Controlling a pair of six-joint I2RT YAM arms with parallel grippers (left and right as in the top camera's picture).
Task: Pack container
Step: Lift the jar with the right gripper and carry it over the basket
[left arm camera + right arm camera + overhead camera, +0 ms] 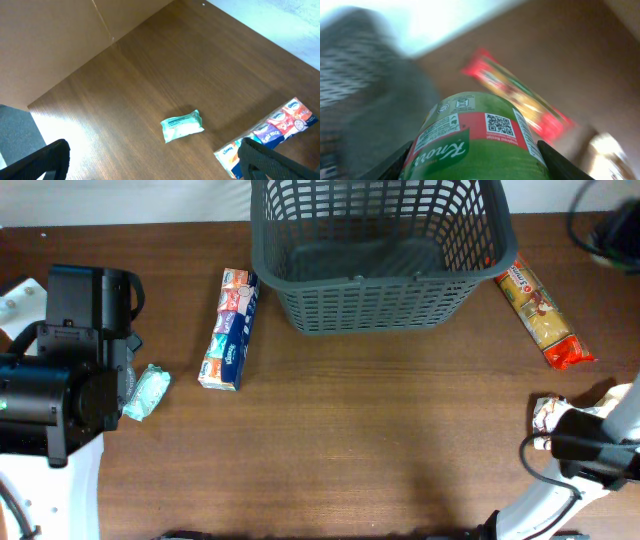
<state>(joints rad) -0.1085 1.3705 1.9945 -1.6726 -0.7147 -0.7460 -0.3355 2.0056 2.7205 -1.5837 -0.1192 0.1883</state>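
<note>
Right gripper [475,157], at the far right, clamps a green, cylindrical Knorr canister [472,125] between its fingers. The large dark grey lattice-sided plastic basket [380,305] stands at the far centre, long axis left to right, so it lies to the left of this load. Left gripper [152,152] hangs empty, jaws wide apart, near a small teal packet [182,126].

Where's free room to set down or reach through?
Bare: table in front of the basket, between tissue pack and right gripper holding the Knorr pack; basket floor too. Crowded: left, wipes pack beside left gripper; right, pasta bag.
</note>
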